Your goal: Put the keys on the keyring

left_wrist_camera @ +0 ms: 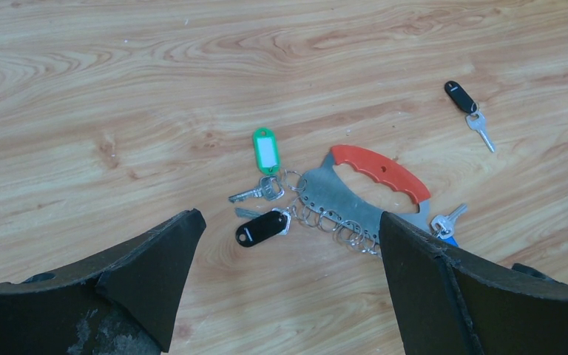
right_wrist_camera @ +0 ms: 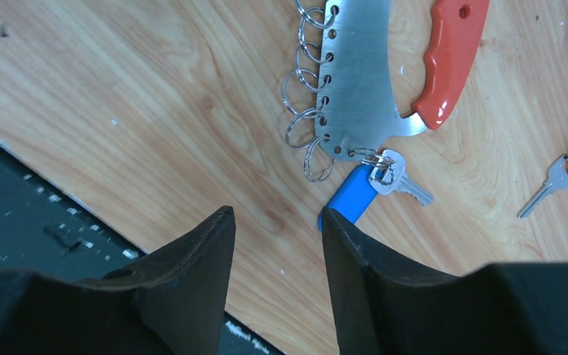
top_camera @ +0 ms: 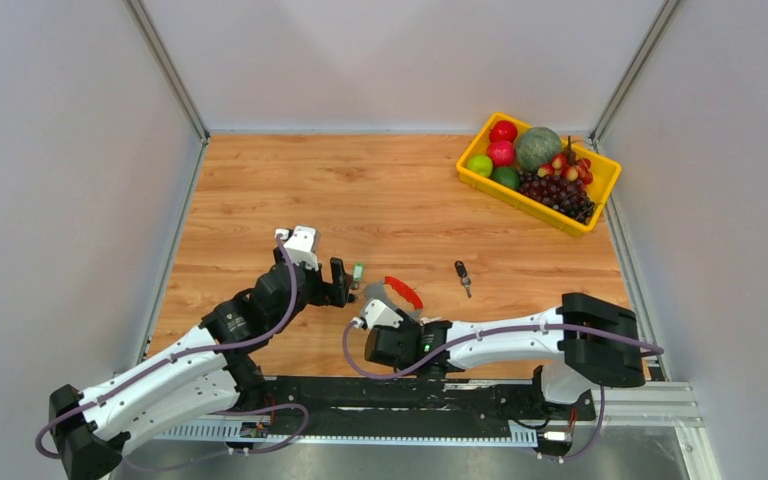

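The keyring (left_wrist_camera: 338,194) is a grey metal strip with a red handle (left_wrist_camera: 379,171) and a row of small rings, lying flat on the wood. It also shows in the right wrist view (right_wrist_camera: 359,81) and the top view (top_camera: 403,291). A green-tagged key (left_wrist_camera: 265,151) and a black-tagged key (left_wrist_camera: 260,228) hang at its left end. A blue-tagged key (right_wrist_camera: 351,198) hangs at the other end. A second black-headed key (left_wrist_camera: 460,96) lies loose to the right. My left gripper (left_wrist_camera: 288,218) is open and empty above the ring's left end. My right gripper (right_wrist_camera: 277,214) is open and empty, its right finger beside the blue tag.
A yellow tray (top_camera: 480,182) of fruit stands at the back right corner. The table's near edge and a black rail (right_wrist_camera: 22,214) lie just on the near side of my right gripper. Grey walls close the table on three sides.
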You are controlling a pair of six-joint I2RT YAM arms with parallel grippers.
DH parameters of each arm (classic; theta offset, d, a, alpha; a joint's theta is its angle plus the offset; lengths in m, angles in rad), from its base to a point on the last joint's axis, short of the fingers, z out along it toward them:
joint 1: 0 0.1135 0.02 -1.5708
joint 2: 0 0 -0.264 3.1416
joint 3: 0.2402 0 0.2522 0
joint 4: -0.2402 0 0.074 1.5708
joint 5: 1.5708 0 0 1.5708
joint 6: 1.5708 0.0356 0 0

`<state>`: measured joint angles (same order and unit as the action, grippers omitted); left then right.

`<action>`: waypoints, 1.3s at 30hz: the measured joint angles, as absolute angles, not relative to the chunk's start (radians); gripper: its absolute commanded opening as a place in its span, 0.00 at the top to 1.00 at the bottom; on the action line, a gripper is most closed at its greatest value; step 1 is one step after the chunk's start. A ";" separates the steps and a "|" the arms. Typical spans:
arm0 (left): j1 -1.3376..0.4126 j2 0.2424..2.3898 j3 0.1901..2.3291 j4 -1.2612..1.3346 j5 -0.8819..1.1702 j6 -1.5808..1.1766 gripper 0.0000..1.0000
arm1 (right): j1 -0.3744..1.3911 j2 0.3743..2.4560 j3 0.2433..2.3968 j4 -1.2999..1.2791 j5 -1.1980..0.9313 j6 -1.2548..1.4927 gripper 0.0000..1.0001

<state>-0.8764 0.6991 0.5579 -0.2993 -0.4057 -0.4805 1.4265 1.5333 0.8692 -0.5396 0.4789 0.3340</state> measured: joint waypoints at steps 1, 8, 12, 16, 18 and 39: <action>-0.876 0.700 0.558 -0.299 -0.406 -0.482 0.00 | 1.427 1.550 0.869 -0.538 0.487 0.337 0.50; -0.876 0.721 0.558 -0.299 -0.410 -0.482 0.00 | 1.427 1.613 0.871 -0.532 0.554 0.349 0.50; -0.876 0.740 0.558 -0.299 -0.410 -0.482 0.00 | 1.427 1.625 0.876 -0.529 0.585 0.349 0.54; -0.876 0.753 0.558 -0.299 -0.413 -0.481 0.00 | 1.427 1.637 0.878 -0.516 0.602 0.346 0.58; -0.876 0.757 0.558 -0.299 -0.414 -0.481 0.00 | 1.427 1.641 0.878 -0.511 0.605 0.343 0.59; -0.876 0.795 0.564 -0.295 -0.414 -0.481 0.00 | 1.404 1.676 0.891 -0.464 0.646 0.320 0.66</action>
